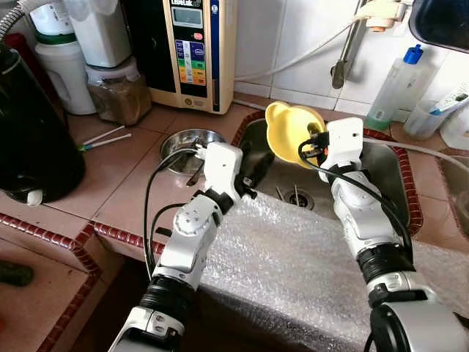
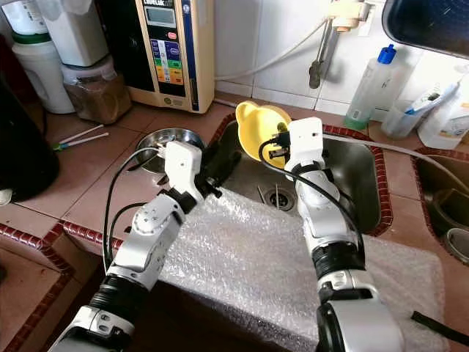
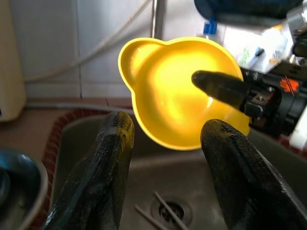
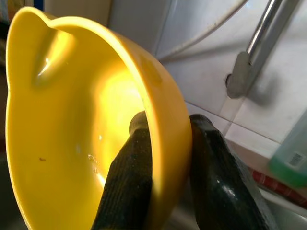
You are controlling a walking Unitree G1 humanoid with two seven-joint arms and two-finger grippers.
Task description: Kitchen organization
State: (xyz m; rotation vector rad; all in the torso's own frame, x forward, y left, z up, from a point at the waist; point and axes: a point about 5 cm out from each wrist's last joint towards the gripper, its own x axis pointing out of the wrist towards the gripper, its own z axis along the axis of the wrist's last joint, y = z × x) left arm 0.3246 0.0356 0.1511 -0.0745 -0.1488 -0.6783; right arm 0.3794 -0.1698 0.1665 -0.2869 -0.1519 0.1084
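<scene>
A yellow bowl with a small ear-shaped handle [image 1: 289, 130] hangs tilted above the steel sink [image 1: 381, 172]. My right gripper [image 4: 165, 158] is shut on the yellow bowl's rim, one finger inside [image 3: 220, 86] and one outside [image 4: 216, 167]. My left gripper [image 3: 165, 158] is open, held over the sink's left side and pointing at the bowl [image 3: 177, 91] from a short distance, not touching it. A small steel bowl [image 1: 189, 141] sits on the tiled counter just left of the sink.
Bubble wrap [image 1: 293, 264] covers the counter's front edge. A water purifier [image 1: 192, 51], jars [image 1: 117, 92] and a black appliance [image 1: 33, 139] stand at the left. A tap [image 1: 350, 44], a clear bottle with blue cap [image 1: 392, 88] and a cup [image 1: 425, 117] line the back wall.
</scene>
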